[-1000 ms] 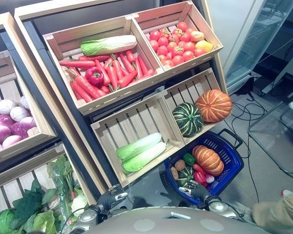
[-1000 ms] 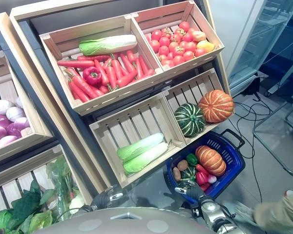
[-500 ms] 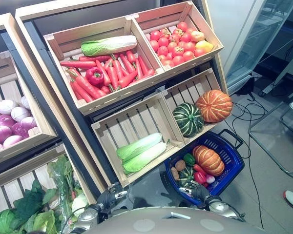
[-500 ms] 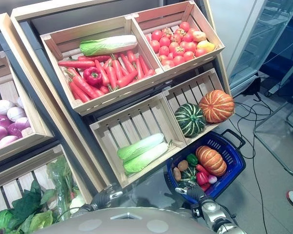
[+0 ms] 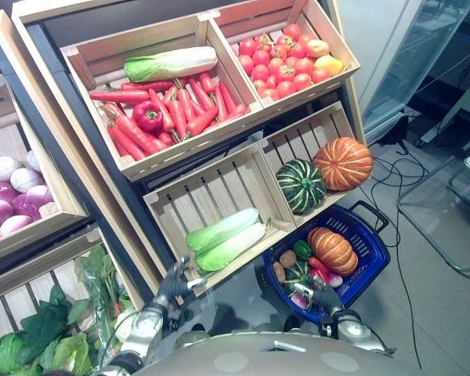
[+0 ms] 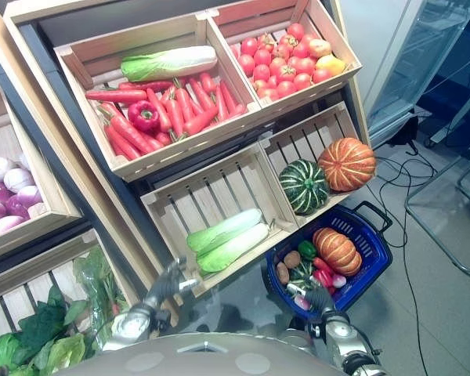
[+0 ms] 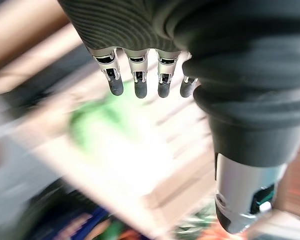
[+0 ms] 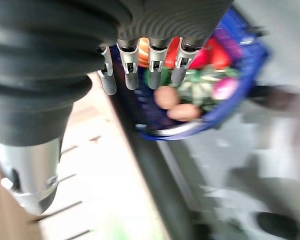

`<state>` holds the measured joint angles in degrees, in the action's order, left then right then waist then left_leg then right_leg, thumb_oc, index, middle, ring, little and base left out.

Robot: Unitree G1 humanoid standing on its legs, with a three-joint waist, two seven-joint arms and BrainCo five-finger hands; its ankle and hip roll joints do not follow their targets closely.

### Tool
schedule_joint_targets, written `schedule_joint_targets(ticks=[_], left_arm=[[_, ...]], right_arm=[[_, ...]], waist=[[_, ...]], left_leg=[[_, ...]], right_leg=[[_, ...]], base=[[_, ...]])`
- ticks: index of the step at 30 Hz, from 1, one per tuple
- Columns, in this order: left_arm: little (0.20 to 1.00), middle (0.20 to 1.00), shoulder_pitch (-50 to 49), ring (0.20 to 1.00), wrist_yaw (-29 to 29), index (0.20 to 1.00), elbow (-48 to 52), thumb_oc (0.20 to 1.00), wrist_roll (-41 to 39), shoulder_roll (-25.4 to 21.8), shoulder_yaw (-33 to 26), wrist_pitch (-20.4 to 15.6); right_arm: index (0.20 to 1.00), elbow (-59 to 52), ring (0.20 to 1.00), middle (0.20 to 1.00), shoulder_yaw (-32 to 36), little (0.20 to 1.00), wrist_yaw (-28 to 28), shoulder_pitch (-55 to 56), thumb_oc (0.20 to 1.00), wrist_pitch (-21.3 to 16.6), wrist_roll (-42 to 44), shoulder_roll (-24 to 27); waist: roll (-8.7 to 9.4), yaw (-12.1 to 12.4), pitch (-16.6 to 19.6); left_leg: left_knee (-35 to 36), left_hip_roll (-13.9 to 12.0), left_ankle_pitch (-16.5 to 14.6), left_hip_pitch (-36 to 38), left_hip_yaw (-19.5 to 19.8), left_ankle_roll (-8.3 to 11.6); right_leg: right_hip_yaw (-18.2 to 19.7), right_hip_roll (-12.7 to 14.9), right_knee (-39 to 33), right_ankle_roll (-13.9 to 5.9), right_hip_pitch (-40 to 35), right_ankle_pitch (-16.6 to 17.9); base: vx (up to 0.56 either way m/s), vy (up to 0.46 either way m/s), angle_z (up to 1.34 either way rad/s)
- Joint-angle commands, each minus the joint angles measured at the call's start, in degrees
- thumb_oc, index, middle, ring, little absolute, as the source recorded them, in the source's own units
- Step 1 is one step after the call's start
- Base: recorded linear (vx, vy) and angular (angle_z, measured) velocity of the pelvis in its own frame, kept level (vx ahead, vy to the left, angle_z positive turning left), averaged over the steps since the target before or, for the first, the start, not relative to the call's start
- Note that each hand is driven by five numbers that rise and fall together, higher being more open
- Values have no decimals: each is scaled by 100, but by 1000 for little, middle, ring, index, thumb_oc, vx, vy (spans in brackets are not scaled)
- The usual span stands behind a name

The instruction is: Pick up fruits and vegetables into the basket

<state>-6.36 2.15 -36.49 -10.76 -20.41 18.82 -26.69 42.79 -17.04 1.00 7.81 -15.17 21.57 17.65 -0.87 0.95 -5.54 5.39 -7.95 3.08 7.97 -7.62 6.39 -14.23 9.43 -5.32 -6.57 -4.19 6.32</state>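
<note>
L hand (image 5: 175, 283) is raised at the front edge of the lower-left crate (image 5: 189, 200), fingers (image 7: 137, 82) straight and relaxed, holding nothing. Just beyond its fingertips lie two napa cabbages (image 5: 225, 238) side by side in that crate; in the L wrist view a pale green shape past the fingers is prob. those cabbages, too blurred to be sure.

R hand (image 5: 327, 298) sits over the near rim of the blue basket (image 5: 367, 266), which stands on the floor w/ its black handle at the far side. Fingers (image 8: 155, 74) loose and straight, nothing in them. Straight ahead of the R hand, inside the basket: small orange pumpkin (image 5: 332, 249), green pepper (image 5: 301, 250), two brown potatoes (image 8: 176, 105), a small dark-green squash (image 5: 297, 272), red and pink items (image 5: 324, 275) packed close together.

Further out from the R hand, the lower-right crate (image 5: 327, 130) holds a striped green pumpkin (image 5: 301, 186) touching a big orange pumpkin (image 5: 343, 163). Above and beyond the L hand, an upper crate (image 5: 133, 53) has carrots (image 5: 176, 113), a red pepper (image 5: 148, 117) and another napa cabbage (image 5: 171, 63); the crate next to it (image 5: 260, 16) is full of tomatoes (image 5: 282, 64). Off to the outer side of the L hand: onions (image 5: 12, 195) in a side crate, leafy greens (image 5: 47, 337) below.
</note>
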Motion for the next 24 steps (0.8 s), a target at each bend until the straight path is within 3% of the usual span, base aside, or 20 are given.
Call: schedule_joint_targets(ticks=[1,5,8,10,11,12,14,18,24], left_arm=[[1000,1000,337,1000,290,1000,718,1000,220,-544,-243,-425],[1000,1000,174,1000,412,1000,1972,1000,256,-1009,-628,-706],[1000,1000,436,1000,1093,1000,2341,1000,830,-1190,-640,-861],[1000,1000,1022,1000,1902,1000,2492,1000,1253,-1361,-569,-512],[1000,1000,1071,1000,1952,1000,2479,1000,1271,-1366,-555,-495],[1000,1000,1395,1000,2164,1000,2452,1000,1332,-1416,-504,-218],[1000,1000,1624,1000,2311,1000,2416,1000,1394,-1428,-423,-46],[1000,1000,2455,1000,2476,1000,2295,1000,1533,-1456,-118,651],[1000,1000,3280,1000,2532,1000,1871,1000,1632,-1544,106,1149]], right_arm=[[1000,-808,1000,1000,262,1000,353,-376,1000,-202,89,6],[1000,-2150,1000,1000,518,1000,608,-30,1000,-453,3,259],[1000,-2584,1000,1000,592,1000,824,-194,1000,-632,-70,438],[1000,-2998,1000,1000,603,1000,1088,-653,1000,-632,-122,668],[1000,-3015,1000,1000,602,1000,1109,-686,1000,-627,-126,683],[1000,-3223,1000,1000,588,1000,1268,-906,1000,-627,-226,793],[1000,-3410,1000,1000,565,1000,1355,-1056,1000,-577,-202,880],[1000,-3862,1000,1000,518,1000,1536,-1543,1000,-506,-161,1119],[1000,-4044,1000,1000,406,1000,1620,-2103,1000,-371,-116,1160]], waist=[[233,-84,-410],[177,-169,-611],[120,-231,-842],[64,-311,-1210],[59,-313,-1229],[36,-362,-1387],[32,-399,-1513],[24,-482,-1855],[39,-565,-2159]], left_leg=[[-256,58,-135,-26,-158,-305],[-411,11,-90,-313,-144,-296],[-657,-3,-95,-623,-124,-263],[-923,-12,-79,-1033,-92,-203],[-947,-13,-81,-1069,-88,-200],[-1066,-8,-72,-1268,-74,-172],[-1194,-7,-62,-1448,-46,-154],[-1509,22,-28,-2075,15,-112],[-1600,60,68,-2556,-21,-112]], right_leg=[[88,345,410,-161,-125,-81],[104,422,728,-151,223,-162],[148,460,986,-124,581,-217],[221,495,1263,-107,997,-271],[229,498,1294,-106,1035,-280],[287,501,1445,-97,1244,-321],[341,499,1587,-88,1436,-340],[472,470,2001,-59,2110,-415],[557,399,2274,-40,2690,-435]], base=[[44,-16,3],[0,0,0],[-135,-8,-2],[-221,3,0],[-216,4,-1],[-105,-1,-2],[-125,-9,-5],[-121,-34,-5],[-81,-31,-7]])
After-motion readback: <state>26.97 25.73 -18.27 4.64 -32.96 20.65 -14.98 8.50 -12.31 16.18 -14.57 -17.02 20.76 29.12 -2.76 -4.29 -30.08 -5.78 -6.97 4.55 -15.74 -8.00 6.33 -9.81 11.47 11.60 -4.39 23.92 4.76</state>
